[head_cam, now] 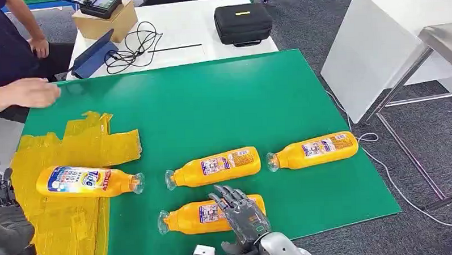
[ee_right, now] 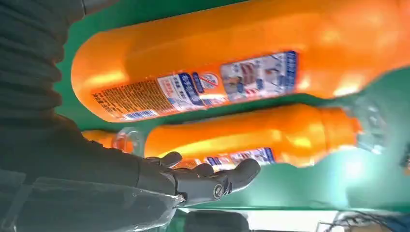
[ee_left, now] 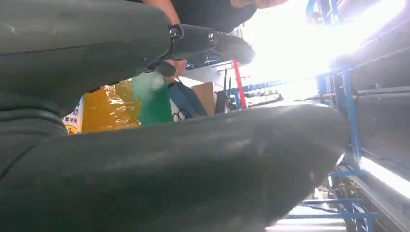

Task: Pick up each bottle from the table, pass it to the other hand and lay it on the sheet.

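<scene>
My right robot hand point(head_cam: 238, 209) hangs over the nearest bottle point(head_cam: 188, 216), fingers spread and released, holding nothing; whether the fingertips touch the bottle I cannot tell. That orange bottle lies on its side on the green bench point(head_cam: 223, 99), its clear cap toward my left. Just beyond it lies a second bottle point(head_cam: 214, 167), also on its side with its cap to my left, and further to my right a third bottle point(head_cam: 313, 150) lies the same way. From my right wrist, two of the orange bottles show lying side by side on the green surface, with my dark fingers point(ee_right: 208, 178) stretched out beside them. A fourth bottle point(head_cam: 88, 181), with a blue and white label, rests on the crinkled yellow sheet point(head_cam: 71, 150) at my left, its cap reaching just past the sheet's edge. My left robot hand point(head_cam: 2, 209) is raised above the bench, fingers pointing up, holding nothing. A person's hand point(head_cam: 27, 92) reaches in over the far left corner of the bench. Beyond the bench, a white table point(head_cam: 174, 21) carries a black case point(head_cam: 243, 23), a cardboard box point(head_cam: 104, 23) and a black cable point(head_cam: 131, 46).
</scene>
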`<action>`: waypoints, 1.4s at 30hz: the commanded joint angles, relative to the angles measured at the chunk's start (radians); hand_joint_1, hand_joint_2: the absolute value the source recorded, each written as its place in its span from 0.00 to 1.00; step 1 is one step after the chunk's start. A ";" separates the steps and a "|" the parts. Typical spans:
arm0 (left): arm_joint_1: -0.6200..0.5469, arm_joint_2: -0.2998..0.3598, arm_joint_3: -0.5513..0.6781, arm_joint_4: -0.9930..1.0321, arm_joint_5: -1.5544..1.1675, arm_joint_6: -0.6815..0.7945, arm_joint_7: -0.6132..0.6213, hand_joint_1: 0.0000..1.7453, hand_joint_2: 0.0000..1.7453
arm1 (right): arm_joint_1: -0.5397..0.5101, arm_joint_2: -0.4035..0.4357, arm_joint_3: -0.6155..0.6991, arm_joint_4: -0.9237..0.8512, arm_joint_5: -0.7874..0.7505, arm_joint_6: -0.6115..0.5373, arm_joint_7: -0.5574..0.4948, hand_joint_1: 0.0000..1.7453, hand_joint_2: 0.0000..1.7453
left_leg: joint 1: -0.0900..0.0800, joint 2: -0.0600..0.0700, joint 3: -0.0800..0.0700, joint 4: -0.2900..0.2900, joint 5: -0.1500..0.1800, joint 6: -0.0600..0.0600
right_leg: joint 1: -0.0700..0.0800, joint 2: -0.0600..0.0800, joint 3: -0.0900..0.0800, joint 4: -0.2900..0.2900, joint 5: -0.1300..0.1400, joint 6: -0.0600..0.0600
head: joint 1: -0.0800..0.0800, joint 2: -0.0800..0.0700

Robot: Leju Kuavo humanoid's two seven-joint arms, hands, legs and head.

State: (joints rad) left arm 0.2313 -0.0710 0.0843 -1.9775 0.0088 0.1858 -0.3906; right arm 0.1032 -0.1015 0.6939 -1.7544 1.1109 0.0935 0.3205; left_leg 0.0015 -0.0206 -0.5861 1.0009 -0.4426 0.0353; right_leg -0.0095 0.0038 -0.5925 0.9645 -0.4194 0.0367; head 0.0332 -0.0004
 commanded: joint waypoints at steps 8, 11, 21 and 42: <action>0.016 -0.026 0.043 -0.002 0.028 -0.023 0.013 0.00 0.00 | -0.046 0.023 -0.059 0.195 0.082 0.022 0.072 0.00 1.00 | 0.001 0.002 0.003 -0.001 -0.001 -0.001 | 0.001 0.001 0.003 -0.001 0.000 -0.001 | 0.000 0.000; 0.015 -0.025 0.041 0.000 0.032 -0.023 0.015 0.00 0.00 | -0.043 0.025 -0.064 0.199 0.081 0.028 0.074 0.00 1.00 | 0.001 0.003 0.006 -0.001 -0.002 -0.002 | 0.001 0.001 0.006 -0.001 -0.002 -0.001 | 0.000 0.000; 0.014 -0.002 0.028 0.009 0.050 -0.019 0.013 0.00 0.00 | -0.034 0.025 -0.094 0.248 0.052 0.066 0.107 0.00 1.00 | 0.000 0.002 0.005 -0.001 -0.001 -0.001 | 0.001 0.000 0.004 -0.002 -0.001 -0.001 | 0.000 0.000; 0.007 -0.003 0.030 0.034 0.127 -0.034 0.025 0.00 0.00 | -0.046 0.050 -0.166 0.186 -0.241 0.050 -0.109 1.00 1.00 | 0.000 0.002 0.009 -0.001 -0.001 -0.002 | 0.001 0.000 0.007 -0.001 -0.001 -0.001 | 0.000 0.000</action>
State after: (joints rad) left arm 0.2548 -0.0843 0.1057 -1.9951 0.0946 0.1862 -0.3811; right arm 0.0438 -0.0618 0.6027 -1.5496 1.1009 0.1560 0.3990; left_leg 0.0015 -0.0193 -0.5798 1.0009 -0.4429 0.0350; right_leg -0.0093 0.0044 -0.5878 0.9643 -0.4195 0.0366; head 0.0332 -0.0004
